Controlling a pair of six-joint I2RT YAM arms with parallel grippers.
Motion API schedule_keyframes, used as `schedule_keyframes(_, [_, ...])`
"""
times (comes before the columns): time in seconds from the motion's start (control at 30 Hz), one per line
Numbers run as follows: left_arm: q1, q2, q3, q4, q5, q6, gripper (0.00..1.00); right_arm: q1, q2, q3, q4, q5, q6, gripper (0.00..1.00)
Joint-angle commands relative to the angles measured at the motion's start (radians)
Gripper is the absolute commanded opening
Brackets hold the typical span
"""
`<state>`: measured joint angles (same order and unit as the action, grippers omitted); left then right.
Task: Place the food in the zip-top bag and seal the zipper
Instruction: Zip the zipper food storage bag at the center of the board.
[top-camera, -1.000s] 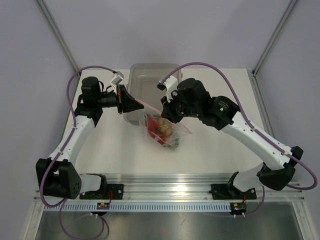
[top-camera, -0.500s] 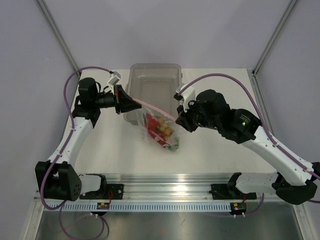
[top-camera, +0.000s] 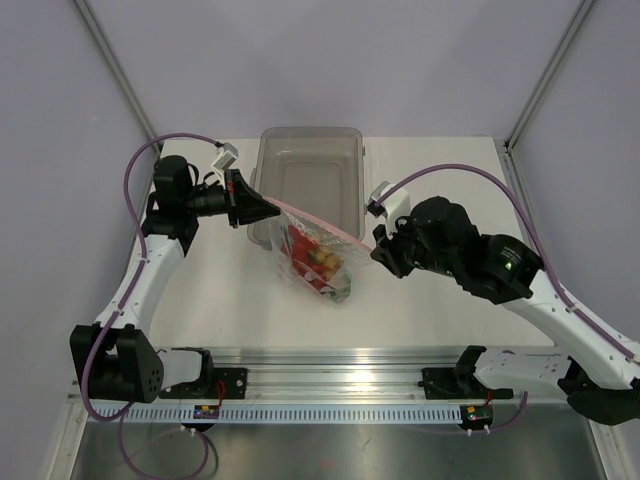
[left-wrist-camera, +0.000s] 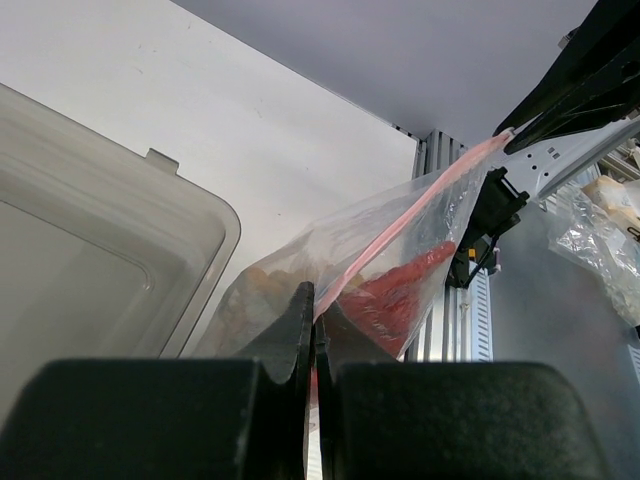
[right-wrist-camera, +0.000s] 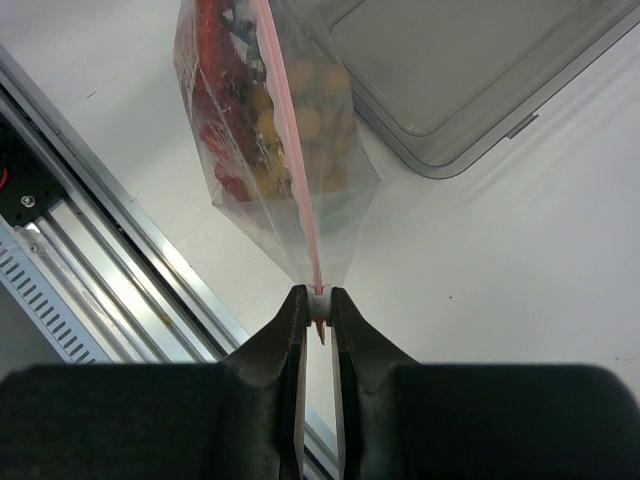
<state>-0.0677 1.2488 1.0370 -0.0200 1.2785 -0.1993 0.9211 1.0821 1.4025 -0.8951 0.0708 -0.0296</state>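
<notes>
The clear zip-top bag hangs in the air between my two grippers, in front of the tray. Inside it I see the red lobster, yellow-tan balls and some green. The pink zipper is stretched taut along the bag's top edge. My left gripper is shut on the bag's left top corner. My right gripper is shut on the small white zipper slider at the strip's right end.
A rigid clear grey tray stands on the white table behind the bag, its rim close to the left gripper. The aluminium rail runs along the table's near edge. Slanted frame posts stand at the back corners.
My right gripper has slid rightward along the zipper from the bag's middle to its right end. The strip is now taut. My left gripper has barely moved.
</notes>
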Motion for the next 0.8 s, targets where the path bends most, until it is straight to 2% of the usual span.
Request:
schedule_keyframes(0.0, [0.02, -0.031, 0.003, 0.025, -0.031, 0.021, 0.0, 0.007, -0.054, -0.017, -0.05, 0.043, 0.019, 0.0])
schedule_keyframes(0.4, [0.02, -0.04, 0.005, 0.026, -0.027, 0.014, 0.0, 0.009, -0.065, -0.031, -0.048, 0.043, 0.023, 0.0])
schedule_keyframes(0.43, [0.019, -0.042, 0.003, 0.031, -0.027, 0.006, 0.0, 0.007, -0.065, -0.031, -0.047, 0.052, 0.023, 0.04])
schedule_keyframes(0.47, [0.019, -0.042, 0.003, 0.04, -0.022, -0.011, 0.0, 0.009, -0.065, -0.03, -0.045, 0.06, 0.052, 0.16])
schedule_keyframes(0.5, [0.013, -0.043, 0.003, 0.058, -0.021, -0.02, 0.0, 0.009, -0.064, -0.027, -0.039, 0.073, 0.056, 0.45])
schedule_keyframes(0.63, [-0.015, -0.055, 0.009, 0.057, -0.027, -0.025, 0.0, 0.009, -0.077, -0.028, -0.001, 0.083, 0.076, 0.7])
schedule_keyframes(0.77, [-0.02, -0.055, 0.008, 0.045, -0.027, -0.014, 0.0, 0.007, -0.084, -0.037, 0.036, 0.032, 0.079, 0.8])
